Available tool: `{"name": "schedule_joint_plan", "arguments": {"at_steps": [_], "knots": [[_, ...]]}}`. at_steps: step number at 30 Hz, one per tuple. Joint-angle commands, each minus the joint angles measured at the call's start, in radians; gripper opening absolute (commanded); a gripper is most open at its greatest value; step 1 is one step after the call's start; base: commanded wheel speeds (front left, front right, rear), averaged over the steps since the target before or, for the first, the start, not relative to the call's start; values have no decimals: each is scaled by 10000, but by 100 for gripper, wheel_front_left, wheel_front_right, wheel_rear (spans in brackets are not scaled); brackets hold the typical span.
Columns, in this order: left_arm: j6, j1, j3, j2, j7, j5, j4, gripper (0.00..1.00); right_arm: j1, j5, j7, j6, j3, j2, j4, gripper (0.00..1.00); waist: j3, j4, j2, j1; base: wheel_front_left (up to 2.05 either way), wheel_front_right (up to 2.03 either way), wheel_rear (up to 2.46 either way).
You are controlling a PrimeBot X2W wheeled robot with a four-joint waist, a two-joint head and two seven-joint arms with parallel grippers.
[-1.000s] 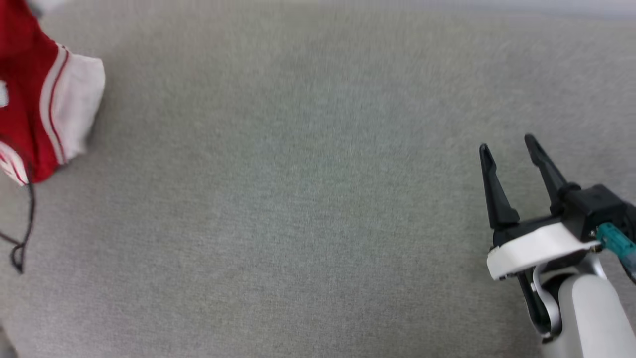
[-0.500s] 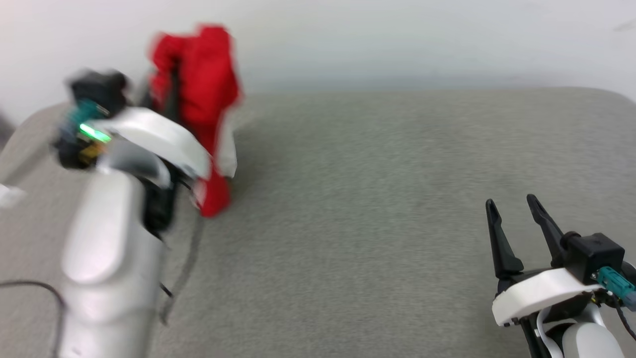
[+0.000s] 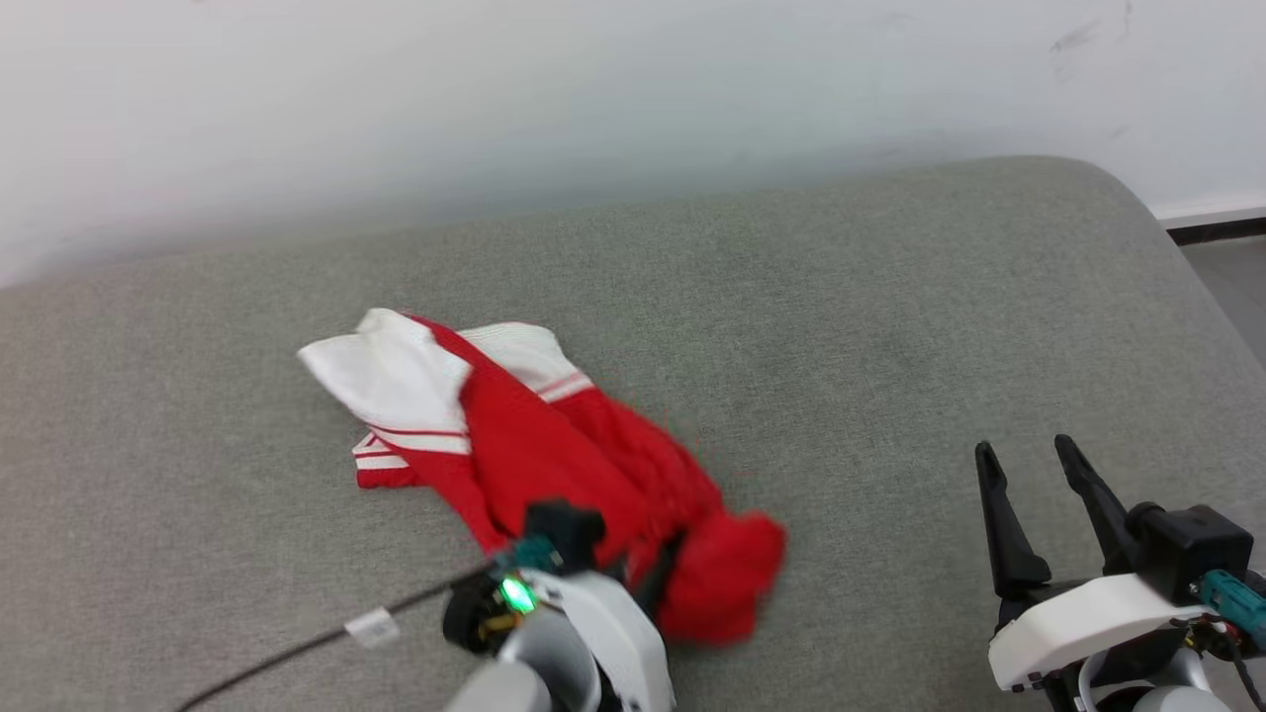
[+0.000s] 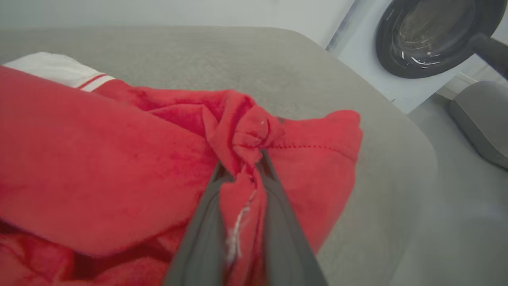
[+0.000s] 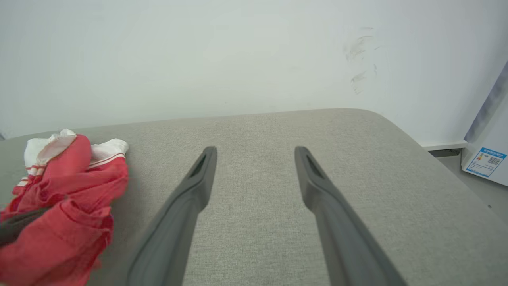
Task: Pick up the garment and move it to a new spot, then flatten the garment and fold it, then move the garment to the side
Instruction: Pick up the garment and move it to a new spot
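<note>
The garment (image 3: 514,445), red with white red-striped sleeves, lies crumpled on the grey cushion (image 3: 890,326) left of centre in the head view, sleeves toward the wall. My left gripper (image 4: 241,163) is shut on a bunched fold of its red fabric, which wraps over the fingertips. The left arm's wrist (image 3: 564,603) sits at the garment's near end. My right gripper (image 3: 1029,460) stands open and apart at the lower right, nothing between its fingers (image 5: 202,174). In the right wrist view the garment (image 5: 67,198) lies to the far left.
A white wall (image 3: 593,99) runs behind the cushion. The cushion's rounded right edge drops to the floor (image 3: 1231,287). A washing machine (image 4: 428,35) and a grey object (image 4: 482,119) stand beyond it. A black cable (image 3: 326,638) trails at the lower left.
The head camera has shifted a lot. Half a second ago the garment hung from my raised left gripper; now it lies spread on the cushion, still gripped. The right gripper stays open.
</note>
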Motion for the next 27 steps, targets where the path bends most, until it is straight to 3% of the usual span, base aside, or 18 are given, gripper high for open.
{"name": "schedule_joint_plan", "arguments": {"at_steps": [1, 2, 3, 5, 6, 11, 15, 27], "knots": [[-58, 132, -169, 1, 42, 20, 25, 0, 120, 50, -48, -7, 25, 16, 13, 100, 43, 9, 0, 2, 0, 0, 0], [-66, 338, -494, -13, 171, -43, 128, 0, 109, 76, -69, -7, 33, 16, 20, 100, 89, 26, 0, 2, 0, 0, 0], [-84, 445, -802, -18, 226, -22, 210, 14, 75, 78, -86, -7, 51, 15, 49, 100, 113, 50, 0, 2, 0, 0, 0], [-120, 635, -1250, -14, 256, -22, 330, 83, -2, 137, -109, -7, 129, 17, 102, 100, 137, 89, 0, 2, 0, 0, 0], [-130, 654, -1406, -18, 172, 15, 369, 100, -32, 144, -129, -7, 139, 17, 150, 100, 117, 124, 0, 2, 0, 0, 0], [152, 318, -1515, -3, -1381, 585, -1, 100, -29, 107, -174, -7, 60, 15, 280, 100, -65, 426, 0, 2, 0, 0, 0], [597, 26, -1058, 163, -2332, 805, -333, 100, 55, 25, -140, -7, 26, 16, 372, 100, -344, 654, 0, 2, 0, 0, 0], [2312, 442, 1334, 1498, -2859, 609, -1416, 100, 333, 29, -61, -7, -79, 16, 416, 100, -775, 1237, 0, 2, 0, 0, 0]]}}
